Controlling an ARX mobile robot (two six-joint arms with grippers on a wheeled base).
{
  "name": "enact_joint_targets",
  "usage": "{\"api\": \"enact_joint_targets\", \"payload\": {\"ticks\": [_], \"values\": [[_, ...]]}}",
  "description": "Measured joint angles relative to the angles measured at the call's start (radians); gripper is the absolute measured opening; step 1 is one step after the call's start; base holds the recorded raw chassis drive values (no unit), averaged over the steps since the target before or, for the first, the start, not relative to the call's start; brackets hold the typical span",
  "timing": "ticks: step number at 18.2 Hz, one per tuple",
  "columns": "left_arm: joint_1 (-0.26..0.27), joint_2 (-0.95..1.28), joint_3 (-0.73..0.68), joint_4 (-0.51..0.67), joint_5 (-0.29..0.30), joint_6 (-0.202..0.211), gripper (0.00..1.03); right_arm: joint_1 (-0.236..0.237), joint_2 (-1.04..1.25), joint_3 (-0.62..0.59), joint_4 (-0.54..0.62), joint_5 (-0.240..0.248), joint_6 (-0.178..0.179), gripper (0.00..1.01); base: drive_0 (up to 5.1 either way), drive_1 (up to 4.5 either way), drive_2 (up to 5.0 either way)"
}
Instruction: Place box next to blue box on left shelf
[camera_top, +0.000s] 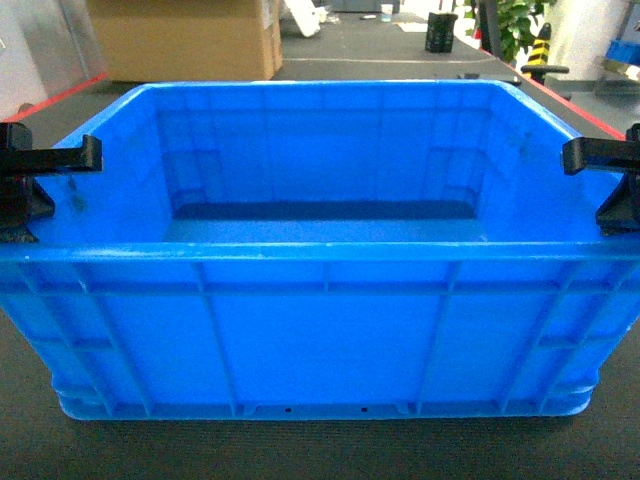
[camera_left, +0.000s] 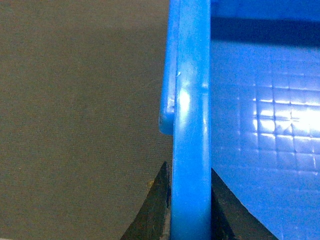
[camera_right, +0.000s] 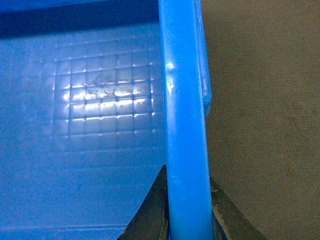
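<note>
The box (camera_top: 320, 330) is a large bright blue ribbed crate, empty, filling the middle of the head view. At its left rim my left gripper (camera_top: 45, 170) is shut, one black finger inside the wall and one outside. My right gripper (camera_top: 600, 165) grips the right rim the same way. In the left wrist view the thick rim (camera_left: 191, 100) runs straight between the jaws of the left gripper (camera_left: 190, 205), pressed on both sides. The right wrist view shows the rim (camera_right: 182, 90) clamped in the right gripper (camera_right: 188, 205). The left shelf and the other blue box are out of view.
Grey-brown carpet-like floor (camera_left: 75, 125) lies under and around the crate. Behind it stand a big cardboard carton (camera_top: 185, 40), a black container (camera_top: 441, 32), a green plant (camera_top: 515, 25) and a yellow-black post (camera_top: 540, 45). Red floor lines (camera_top: 60, 95) run along both sides.
</note>
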Motion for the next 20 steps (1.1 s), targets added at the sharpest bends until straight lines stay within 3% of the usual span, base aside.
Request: {"api": "enact_joint_targets", "payload": {"ticks": [2, 11, 16, 20], "values": [[0.0, -0.008, -0.011, 0.025, -0.01, 0.007, 0.12, 0.005, -0.005, -0.009, 0.026, -0.003, -0.002, 0.1, 0.0, 0.0, 0.0], [-0.023, -0.206, -0.08, 0.094, -0.07, 0.039, 0.11, 0.058, -0.18, -0.033, 0.058, 0.088, -0.041, 0.1, 0.0, 0.0, 0.0], [-0.098, -0.372, -0.115, 0.126, -0.174, 0.105, 0.11, 0.115, -0.374, -0.111, 0.081, 0.186, -0.055, 0.1, 0.0, 0.0, 0.0], [-0.129, -0.444, -0.135, 0.13, -0.209, 0.135, 0.12, 0.158, -0.483, -0.178, 0.095, 0.26, -0.048, 0.1, 0.0, 0.0, 0.0]]}}
